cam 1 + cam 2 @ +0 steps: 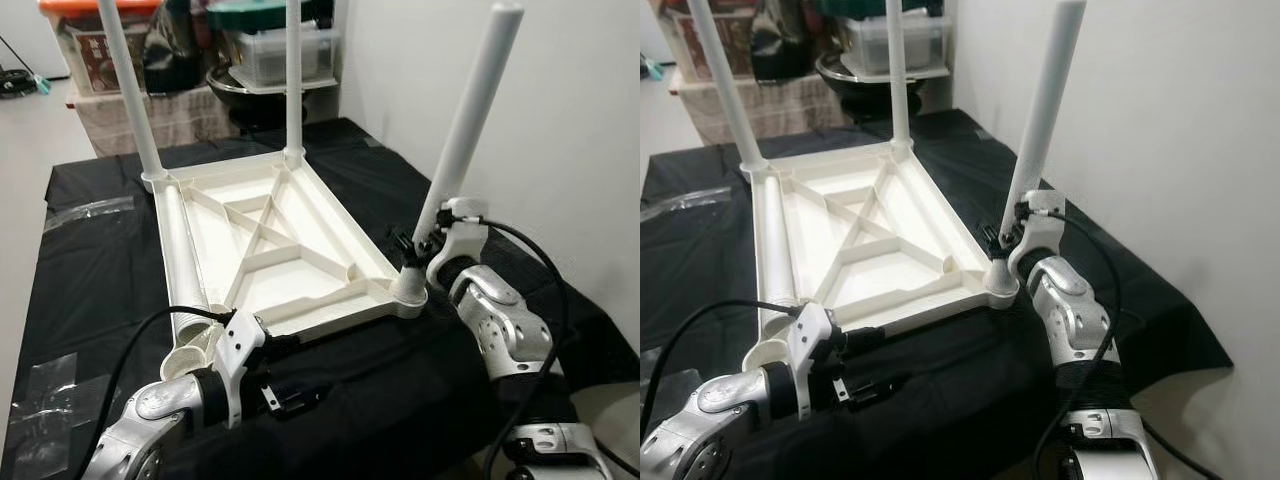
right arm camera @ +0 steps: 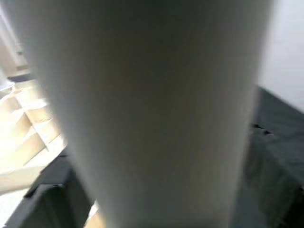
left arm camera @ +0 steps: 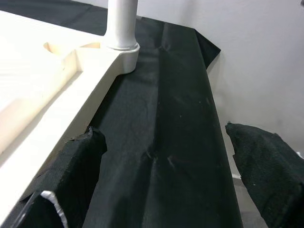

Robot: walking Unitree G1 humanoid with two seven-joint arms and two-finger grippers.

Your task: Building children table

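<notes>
Right gripper [image 1: 418,247] is open around a smooth white tubular leg [image 1: 468,125] at the ribbed tabletop's [image 1: 270,250] near corner — upside down on black cloth [image 1: 380,370]; left gripper [image 3: 166,156] gapes wide.

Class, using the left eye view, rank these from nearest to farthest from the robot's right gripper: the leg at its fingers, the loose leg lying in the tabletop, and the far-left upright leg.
1. The tilted leg, at the right gripper, near-right corner.
2. The loose leg, lying along the upturned tabletop's left side.
3. The far-left upright leg, at the far-left corner.
</notes>
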